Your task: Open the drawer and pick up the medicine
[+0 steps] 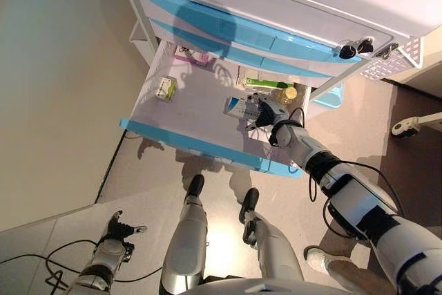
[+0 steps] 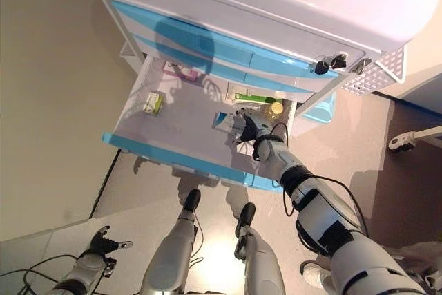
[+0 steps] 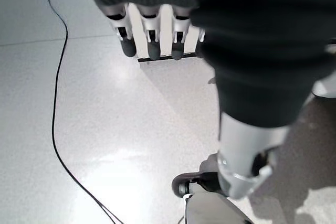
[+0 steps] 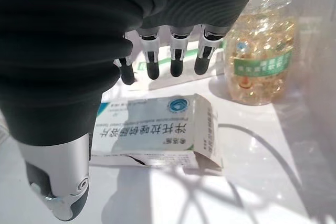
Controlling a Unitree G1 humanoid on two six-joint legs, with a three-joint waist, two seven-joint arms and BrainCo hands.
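Note:
The blue-fronted drawer (image 1: 200, 146) of the white cabinet stands pulled out. A white and blue medicine box (image 1: 237, 106) lies flat on its floor toward the right. My right hand (image 1: 266, 112) reaches into the drawer and hovers right at the box, fingers straight and thumb apart, holding nothing. In the right wrist view the box (image 4: 157, 135) lies just under the fingertips (image 4: 178, 61). My left hand (image 1: 114, 236) hangs low at my side over the floor, fingers relaxed and empty; it also shows in the left wrist view (image 3: 149, 35).
A jar of yellow capsules (image 4: 262, 56) and a green and white box (image 1: 266, 83) sit behind the medicine box. A small green box (image 1: 165, 88) and a pink pack (image 1: 193, 55) lie at the drawer's left. Keys (image 1: 356, 49) hang from the cabinet; a white basket (image 1: 397, 60) hangs on its right side.

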